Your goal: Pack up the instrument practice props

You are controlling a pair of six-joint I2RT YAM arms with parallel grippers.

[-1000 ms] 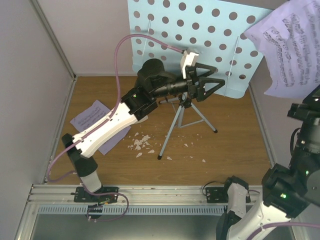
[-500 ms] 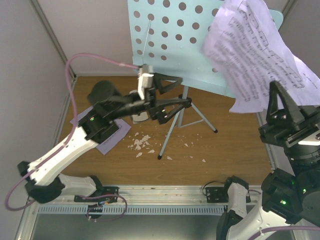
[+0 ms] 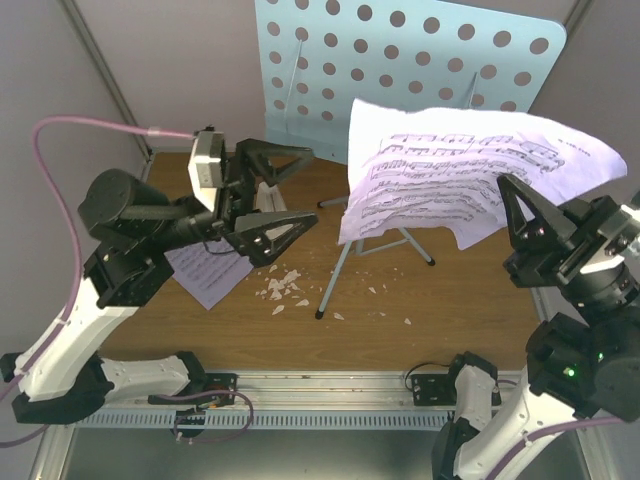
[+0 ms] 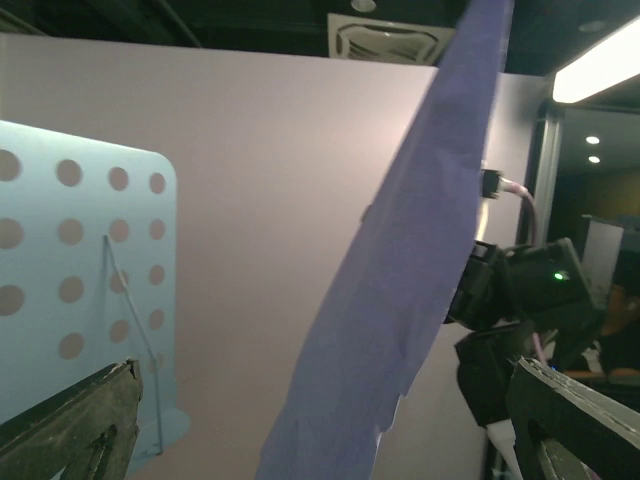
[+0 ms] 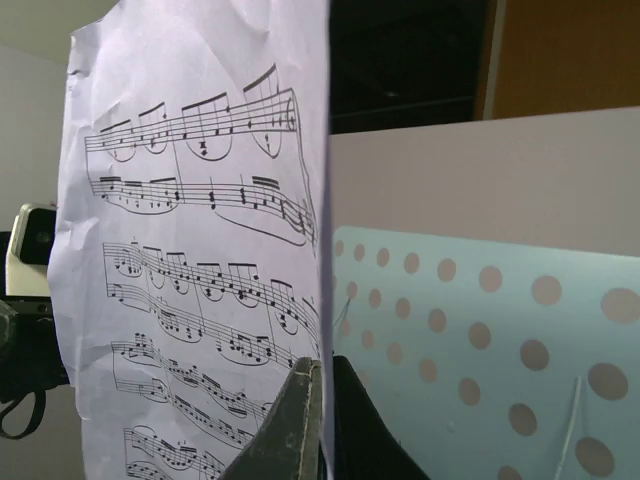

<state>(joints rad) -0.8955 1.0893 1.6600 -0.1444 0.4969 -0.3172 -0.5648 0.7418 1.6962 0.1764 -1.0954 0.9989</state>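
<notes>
The pale blue perforated music stand (image 3: 400, 60) rises at the back on its tripod legs (image 3: 340, 270). My right gripper (image 3: 508, 190) is shut on the right edge of a sheet-music page (image 3: 440, 170) and holds it in the air in front of the stand. In the right wrist view the fingertips (image 5: 308, 385) pinch the page (image 5: 190, 250), with the stand (image 5: 480, 340) behind. My left gripper (image 3: 314, 185) is open, level with the page's left edge and apart from it. The left wrist view shows the page (image 4: 400, 300) edge-on. A second page (image 3: 205, 272) lies on the table under the left arm.
Small white crumbly scraps (image 3: 280, 288) lie on the wooden table left of the tripod, with a few more (image 3: 405, 322) to its right. Grey walls (image 3: 60, 120) close in the left and back. The metal rail (image 3: 330, 385) runs along the near edge.
The right arm has swung the page down and leftward, from upper right to in front of the stand. The left arm has drawn back leftward from the stand, its jaws wide.
</notes>
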